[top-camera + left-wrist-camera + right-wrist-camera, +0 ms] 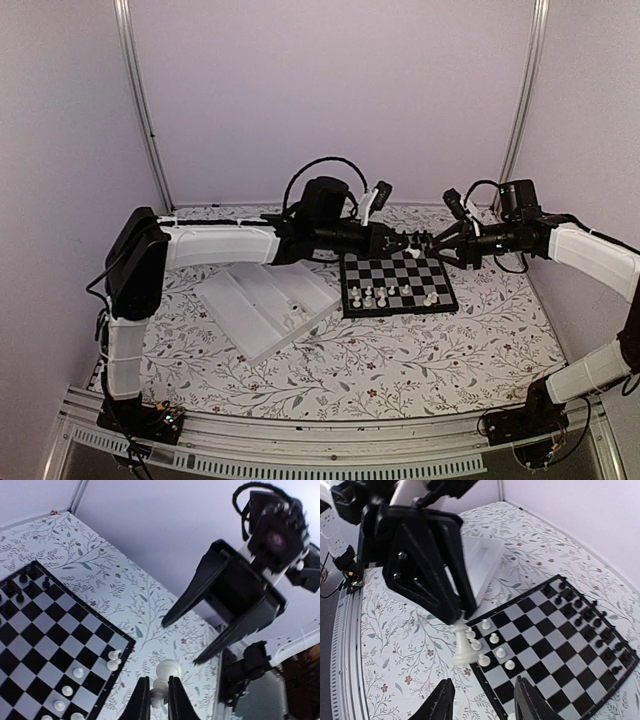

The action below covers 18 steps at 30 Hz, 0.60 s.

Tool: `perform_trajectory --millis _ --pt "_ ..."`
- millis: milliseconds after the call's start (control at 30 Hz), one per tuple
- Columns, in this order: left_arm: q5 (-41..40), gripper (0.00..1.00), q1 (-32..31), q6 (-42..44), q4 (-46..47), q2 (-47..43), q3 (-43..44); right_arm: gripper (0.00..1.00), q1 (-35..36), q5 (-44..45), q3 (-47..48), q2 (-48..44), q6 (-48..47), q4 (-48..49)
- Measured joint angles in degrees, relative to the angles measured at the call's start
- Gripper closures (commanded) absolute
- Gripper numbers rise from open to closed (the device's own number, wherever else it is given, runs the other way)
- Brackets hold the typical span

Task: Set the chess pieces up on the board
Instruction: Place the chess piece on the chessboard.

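A white chess piece [168, 671] hangs in the air over the table beside the board [420, 272], and my left gripper [159, 680] is shut on its stem. From the right wrist, the piece [463, 647] dangles base-down from the left gripper [460, 617]. My right gripper [484, 682] faces it, open, with its fingers apart, a short way from the piece and not touching it. The two grippers [405, 243] [427, 243] are nearly tip to tip above the board's far edge. Several white pieces [494, 638] stand along one side of the board [555, 645], and black pieces [585, 612] along the opposite side.
A white compartmented tray [265, 305] lies tilted left of the board, with a small white piece [295, 310] in it. The flowered tablecloth [400, 360] spreads in front. Purple walls and metal posts [140, 100] close the back and sides.
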Motion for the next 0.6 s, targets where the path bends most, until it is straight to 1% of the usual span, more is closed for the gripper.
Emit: perform_trajectory --millis 100,167,200,300,333,367,400,600 --pt "-5.6 0.94 -1.3 7.4 -8.5 2.1 6.1 0.54 -5.2 0.2 0.0 -1.5 0.9 0.1" --pt "-10.7 0.93 -2.6 12.8 -15.6 4.5 11.0 0.53 -7.4 2.6 0.0 -2.2 2.3 0.9" --pt "-11.3 0.93 -3.4 13.7 -16.6 5.0 11.7 0.53 -7.8 3.9 0.0 -2.4 2.7 1.2" --pt "-17.0 0.93 -5.6 19.5 -24.1 8.7 17.2 0.53 -8.1 8.2 0.0 -2.4 3.7 2.2" --pt "-22.3 0.93 -7.3 24.7 -31.1 12.7 22.1 0.52 -8.1 12.1 0.0 -2.4 4.5 2.8" --pt "-22.3 0.93 -7.3 24.7 -31.1 12.7 22.1 0.52 -8.1 12.1 0.0 -2.4 4.5 2.8" --pt "-23.3 0.93 -7.7 26.1 -34.0 13.7 23.7 0.52 -8.2 12.7 0.0 -2.3 4.7 3.0" --pt "-29.0 0.93 -8.7 31.1 -41.4 18.3 30.5 0.52 -8.2 14.8 -0.2 -1.2 4.7 3.5"
